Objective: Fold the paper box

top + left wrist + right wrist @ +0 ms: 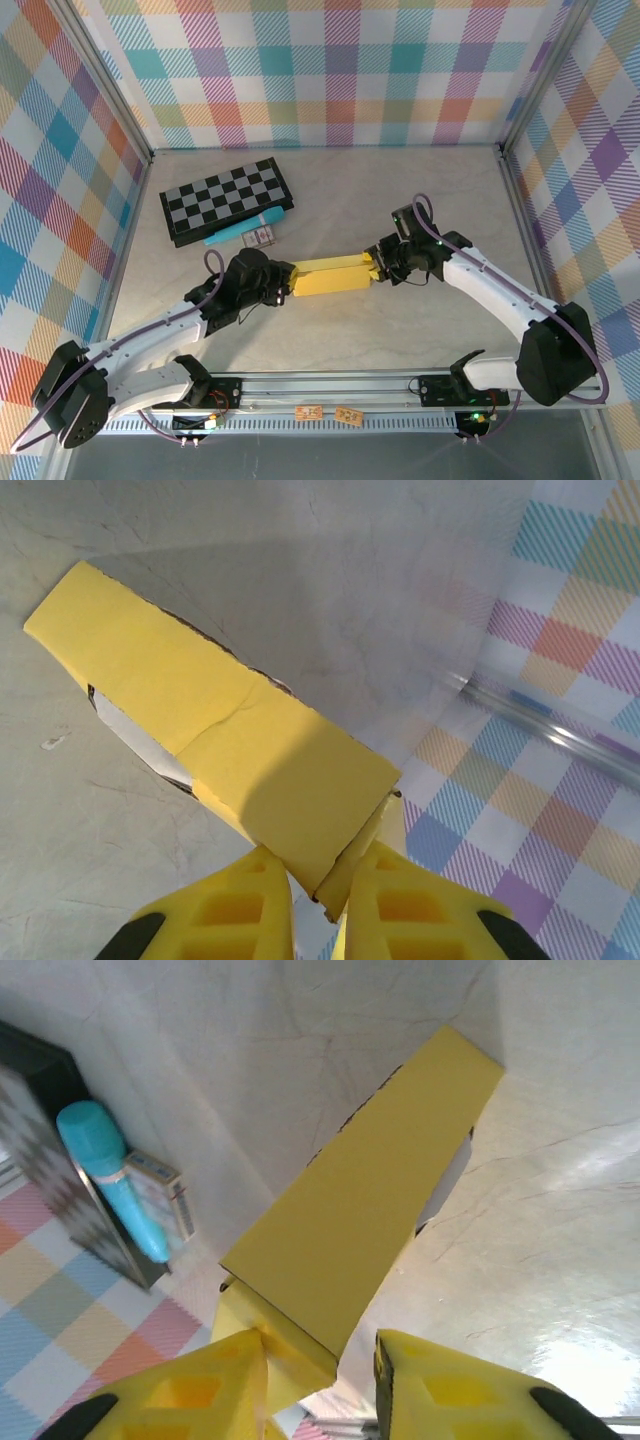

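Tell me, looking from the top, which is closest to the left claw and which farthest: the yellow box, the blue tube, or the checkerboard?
1. paper box, pinched in the left claw, stretching to its right.
2. teal tube, farther back, along the near edge of the checkerboard.
3. checkerboard, farthest, toward the back left.

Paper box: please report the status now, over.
Left gripper jaws shut on paper box end. Right gripper jaws open at other end. Checkerboard, teal tube side by side.
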You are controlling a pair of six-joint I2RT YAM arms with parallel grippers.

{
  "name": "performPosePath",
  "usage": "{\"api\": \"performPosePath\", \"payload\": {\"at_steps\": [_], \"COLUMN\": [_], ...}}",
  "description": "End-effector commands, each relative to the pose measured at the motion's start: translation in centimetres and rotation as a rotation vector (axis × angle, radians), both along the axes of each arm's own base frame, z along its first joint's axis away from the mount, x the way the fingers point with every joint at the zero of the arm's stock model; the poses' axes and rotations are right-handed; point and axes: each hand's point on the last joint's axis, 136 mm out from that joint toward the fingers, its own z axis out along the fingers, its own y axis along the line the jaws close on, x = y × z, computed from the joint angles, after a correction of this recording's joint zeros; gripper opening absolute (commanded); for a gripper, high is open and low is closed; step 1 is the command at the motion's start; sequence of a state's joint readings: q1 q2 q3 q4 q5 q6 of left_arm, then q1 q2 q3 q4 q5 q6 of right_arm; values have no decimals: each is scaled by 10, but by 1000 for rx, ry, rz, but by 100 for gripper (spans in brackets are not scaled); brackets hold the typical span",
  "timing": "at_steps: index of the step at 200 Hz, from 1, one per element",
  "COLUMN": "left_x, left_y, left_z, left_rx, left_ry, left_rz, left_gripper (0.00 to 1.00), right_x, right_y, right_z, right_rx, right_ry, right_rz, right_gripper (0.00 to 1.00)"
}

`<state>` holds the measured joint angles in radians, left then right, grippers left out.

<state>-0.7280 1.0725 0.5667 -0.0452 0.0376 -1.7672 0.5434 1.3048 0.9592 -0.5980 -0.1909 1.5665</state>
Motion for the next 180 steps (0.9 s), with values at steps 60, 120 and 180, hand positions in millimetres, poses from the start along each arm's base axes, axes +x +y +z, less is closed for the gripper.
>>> {"api": "performPosePath", "payload": {"at_steps": [60,120,180], "left_x": [-53,-54,-53], "left_y": [21,18,17], "left_z": [-78,-79,-79], "left_rx": [196,184,174], "left_ry": [281,279,275], "left_rz": [-102,-114,-113], "left_gripper": [15,14,14], "right_x": [-25,-2,-2], "right_y": [39,63,71], "right_z": [5,10,40], "right_rx": [-100,-70,-92], "right_ry": [55,46,-2], "right_rz": [-161,-227,-165], "right_gripper": [73,74,72]}}
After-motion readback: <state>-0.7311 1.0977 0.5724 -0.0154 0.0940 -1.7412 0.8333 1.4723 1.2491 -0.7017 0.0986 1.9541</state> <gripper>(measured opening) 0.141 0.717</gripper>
